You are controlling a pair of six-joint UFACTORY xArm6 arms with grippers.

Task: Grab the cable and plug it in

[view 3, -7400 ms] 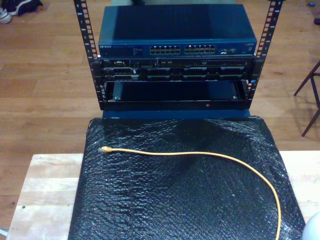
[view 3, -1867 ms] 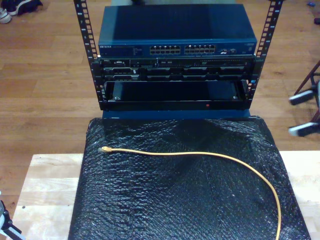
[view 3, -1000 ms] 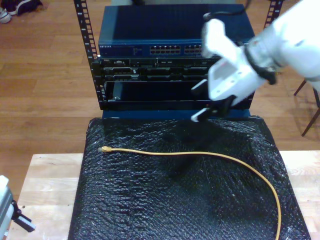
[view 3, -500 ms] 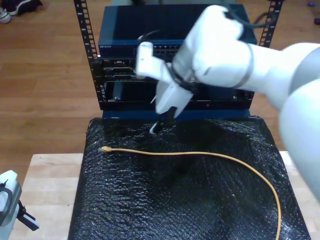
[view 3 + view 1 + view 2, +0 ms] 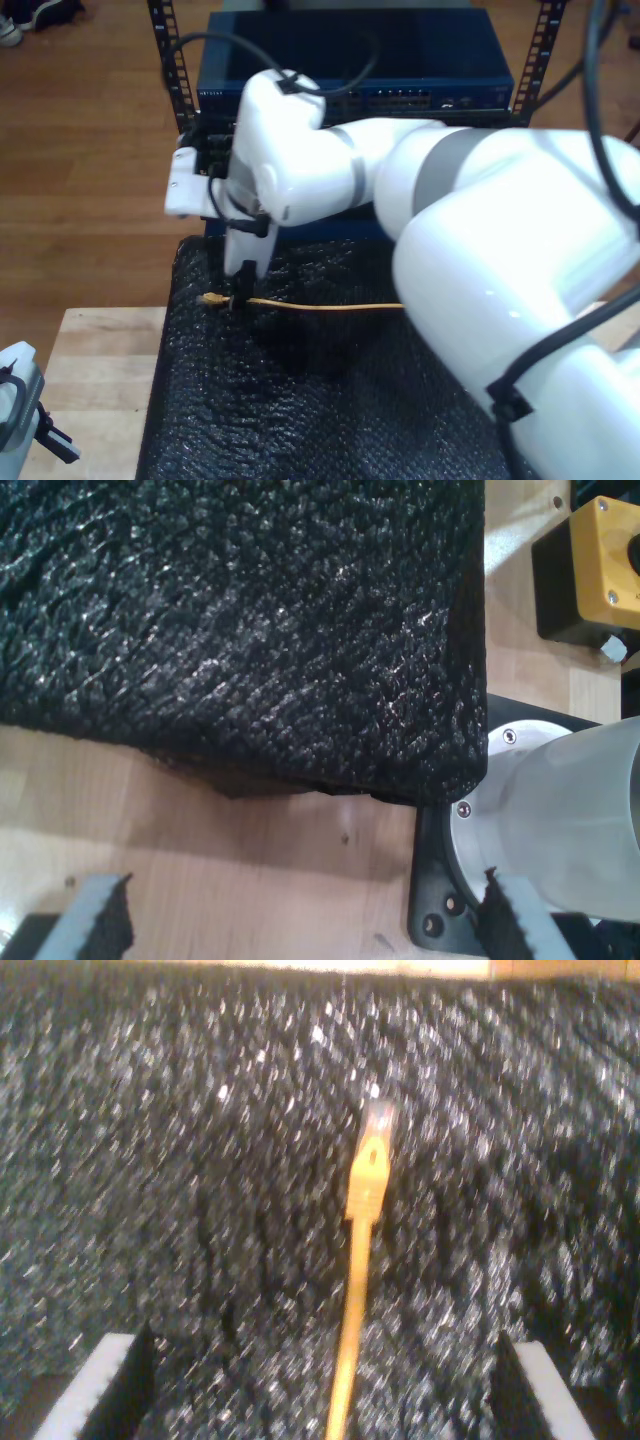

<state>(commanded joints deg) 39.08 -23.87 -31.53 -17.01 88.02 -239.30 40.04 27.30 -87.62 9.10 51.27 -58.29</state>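
Note:
The yellow-orange cable (image 5: pixel 320 306) lies on a black bubble-wrap mat (image 5: pixel 300 420), its clear plug (image 5: pixel 209 299) towards the exterior view's left. My second gripper (image 5: pixel 240 290) hangs low just behind the plug end. In the second wrist view the cable (image 5: pixel 352 1310) runs between the open fingers (image 5: pixel 108 1388) to the plug (image 5: pixel 378 1120), and nothing is gripped. My first gripper (image 5: pixel 40 435) sits at the exterior view's lower left corner. Its fingers (image 5: pixel 92 920) stand open over bare wood beside the mat's edge (image 5: pixel 300 680).
A rack (image 5: pixel 172 70) behind the mat holds a blue network switch (image 5: pixel 440 95) with rows of ports. The large white second arm (image 5: pixel 500 260) covers the exterior view's right half. An arm base (image 5: pixel 560 810) and a yellow-topped box (image 5: pixel 590 570) lie near the first gripper.
The second arm has swept in from the exterior view's right across the rack front and come down over the cable's plug end. The first gripper has come into view at the lower left corner.

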